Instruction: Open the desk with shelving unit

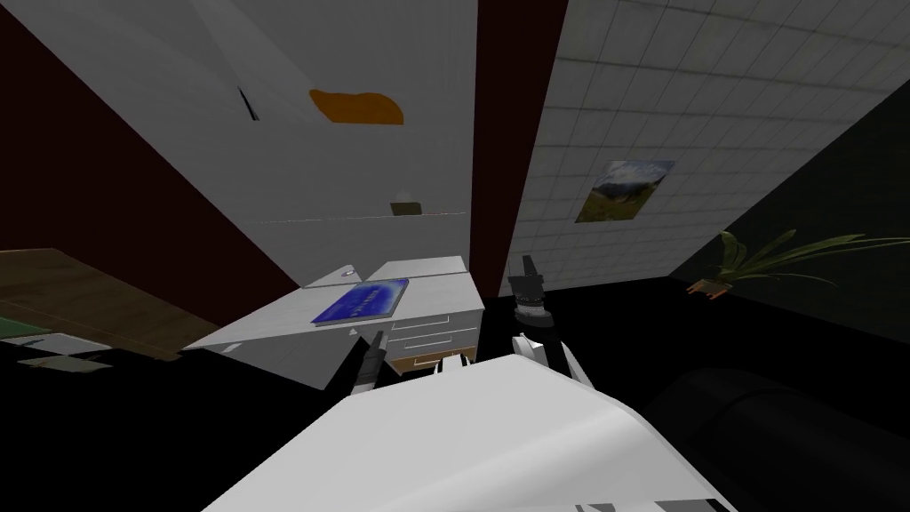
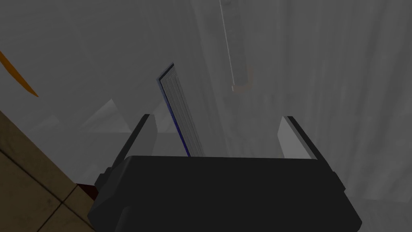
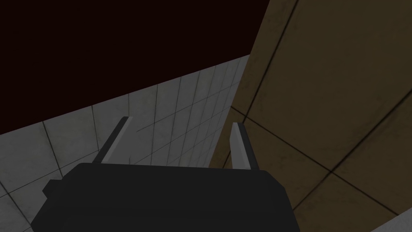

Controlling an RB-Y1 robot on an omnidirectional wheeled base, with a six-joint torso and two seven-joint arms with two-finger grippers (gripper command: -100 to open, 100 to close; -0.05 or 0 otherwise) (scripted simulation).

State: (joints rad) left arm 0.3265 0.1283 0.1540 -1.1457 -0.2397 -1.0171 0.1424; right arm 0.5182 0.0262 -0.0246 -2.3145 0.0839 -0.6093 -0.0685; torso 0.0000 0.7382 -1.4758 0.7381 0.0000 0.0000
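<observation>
Blue book (image 1: 363, 300) on white desk (image 1: 267, 336); left tool (image 2: 217, 117), parted, views its page edge; right tool (image 3: 181, 121) parted.

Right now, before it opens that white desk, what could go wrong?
1. The blue book lies on the desk top in line with the open left gripper; reaching forward might shove it or catch it instead of a handle.
2. The drawers sit stacked close together with small handles, so the gripper could take the wrong one or slip off.
</observation>
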